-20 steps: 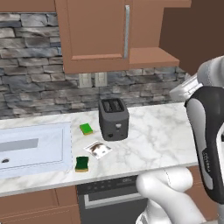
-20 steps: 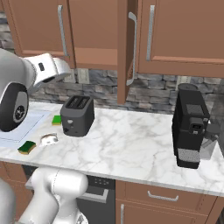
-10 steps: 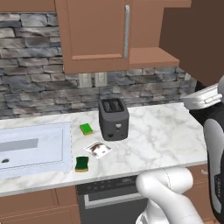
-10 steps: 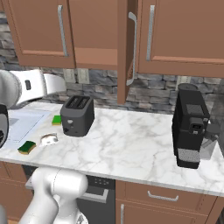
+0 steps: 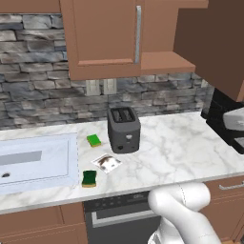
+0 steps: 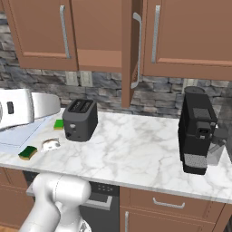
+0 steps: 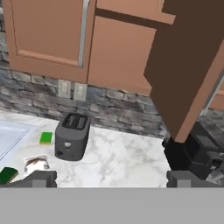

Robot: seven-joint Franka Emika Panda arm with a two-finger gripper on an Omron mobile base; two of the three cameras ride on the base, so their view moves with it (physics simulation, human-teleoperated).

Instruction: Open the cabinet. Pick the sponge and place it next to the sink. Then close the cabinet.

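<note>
Beside the sink point(image 5: 38, 162), the sponge point(image 5: 89, 178) is already lying. I am holding the gripper point(image 7: 111, 178) spread, empty. Cabinet point(image 6: 129, 50) door is standing open, awaiting closing.

I am looking into a home kitchen: a marble counter point(image 5: 167, 152) carries a dark toaster point(image 5: 123, 129), with a pale sink point(image 5: 33, 162) to the toaster's left, a black coffee machine point(image 6: 196, 130) to its right, and brown wooden cabinets point(image 6: 90, 31) over a stone backsplash point(image 5: 43, 95) above it.

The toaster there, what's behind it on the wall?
Behind the toaster runs a grey stone wall with two pale outlets just above it. The strip of wall directly behind its body is hidden.
</note>
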